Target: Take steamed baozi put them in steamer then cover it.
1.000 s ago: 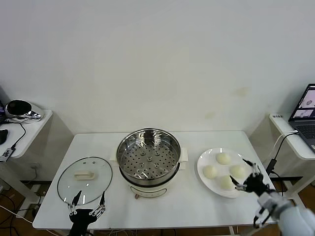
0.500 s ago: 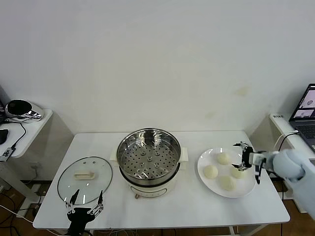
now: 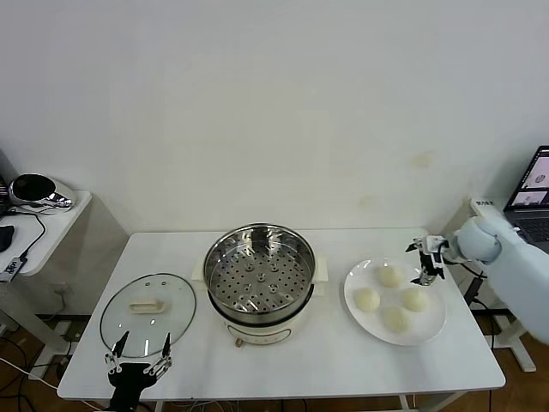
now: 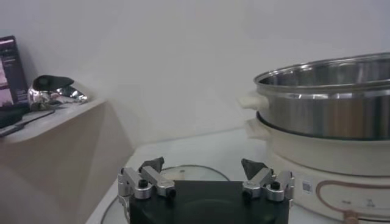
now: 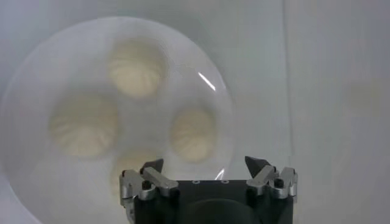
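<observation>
So my right claw [image 3: 426, 263] is hanging over the far right edge of the white plate [image 3: 434, 323], fingers spread wide and gripping nothing. Looking down from my right wrist, all four steamed baozi [image 5: 135, 67] sit on the plate below me, none of them between my fingertips [image 5: 152, 165]. The closest bun [image 5: 192, 134] is just ahead of my left-hand fingertip, more under the gap than outside it, and another one [image 5: 131, 163] peeks out right beside the claw body. The biggest-looking bun [image 5: 82, 123] is further off toward the plate's middle. From my head camera, the claw sits just above the two back buns, between the one at the plate's far side [image 3: 390, 276] and the one on its right [image 3: 414, 299].

The steamer [image 3: 258, 282] is well off to my left from there, in the middle of the table [image 3: 334, 360], uncovered, with its perforated tray [image 3: 257, 282] bare. The glass cover [image 3: 147, 313] lies flat on the table on the steamer's other side, handle [image 3: 143, 304] up.

My left claw [image 3: 137, 360] hovers at the near edge of that cover, fingers also spread and holding nothing. From its wrist the steamer's steel wall [image 4: 329, 103] and cream base [image 4: 317, 155] are close by, off to one side.
</observation>
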`<act>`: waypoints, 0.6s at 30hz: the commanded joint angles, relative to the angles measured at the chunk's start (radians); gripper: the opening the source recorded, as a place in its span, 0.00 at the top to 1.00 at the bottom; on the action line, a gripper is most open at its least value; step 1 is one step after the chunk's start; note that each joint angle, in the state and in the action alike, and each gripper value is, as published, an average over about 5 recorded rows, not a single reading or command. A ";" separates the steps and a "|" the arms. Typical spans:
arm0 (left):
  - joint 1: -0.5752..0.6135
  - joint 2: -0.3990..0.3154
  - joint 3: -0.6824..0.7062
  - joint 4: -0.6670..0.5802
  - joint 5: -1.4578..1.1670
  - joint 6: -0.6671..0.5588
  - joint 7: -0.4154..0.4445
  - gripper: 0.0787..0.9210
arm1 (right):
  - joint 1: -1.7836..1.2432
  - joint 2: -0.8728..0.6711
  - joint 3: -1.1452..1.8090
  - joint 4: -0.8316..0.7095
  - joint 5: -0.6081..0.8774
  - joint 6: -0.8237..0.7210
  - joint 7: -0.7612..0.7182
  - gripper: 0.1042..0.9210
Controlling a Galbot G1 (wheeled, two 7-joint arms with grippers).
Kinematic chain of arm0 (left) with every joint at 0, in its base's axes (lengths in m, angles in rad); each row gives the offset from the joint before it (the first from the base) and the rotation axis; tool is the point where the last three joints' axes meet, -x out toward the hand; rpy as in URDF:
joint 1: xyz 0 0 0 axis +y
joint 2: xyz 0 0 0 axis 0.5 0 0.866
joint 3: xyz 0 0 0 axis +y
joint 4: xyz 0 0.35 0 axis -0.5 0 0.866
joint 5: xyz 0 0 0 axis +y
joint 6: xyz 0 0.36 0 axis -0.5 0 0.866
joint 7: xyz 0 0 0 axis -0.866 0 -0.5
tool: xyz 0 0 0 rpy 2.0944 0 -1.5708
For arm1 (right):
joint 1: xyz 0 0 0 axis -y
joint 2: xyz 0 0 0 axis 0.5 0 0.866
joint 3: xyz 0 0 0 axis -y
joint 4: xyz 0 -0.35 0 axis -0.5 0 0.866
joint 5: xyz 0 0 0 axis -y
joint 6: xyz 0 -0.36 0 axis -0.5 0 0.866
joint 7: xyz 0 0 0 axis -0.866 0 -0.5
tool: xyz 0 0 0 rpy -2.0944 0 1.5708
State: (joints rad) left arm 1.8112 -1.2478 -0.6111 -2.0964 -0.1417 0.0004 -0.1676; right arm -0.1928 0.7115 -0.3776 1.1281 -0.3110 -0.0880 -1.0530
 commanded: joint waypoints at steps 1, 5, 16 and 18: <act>0.009 0.003 -0.017 0.001 0.001 -0.005 0.000 0.12 | 0.133 0.146 -0.125 -0.233 -0.050 0.056 -0.084 0.12; 0.013 0.003 -0.023 0.000 0.001 -0.009 0.001 0.12 | 0.125 0.179 -0.120 -0.273 -0.075 0.070 -0.059 0.12; 0.010 0.003 -0.027 -0.001 0.000 -0.011 0.003 0.12 | 0.100 0.235 -0.091 -0.330 -0.122 0.073 -0.025 0.12; 0.009 0.003 -0.027 -0.001 0.000 -0.011 0.003 0.12 | 0.097 0.240 -0.088 -0.332 -0.127 0.072 -0.024 0.12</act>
State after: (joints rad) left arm 1.8211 -1.2450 -0.6356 -2.0974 -0.1416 -0.0114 -0.1643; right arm -0.1183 0.9046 -0.4489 0.8603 -0.4112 -0.0296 -1.0740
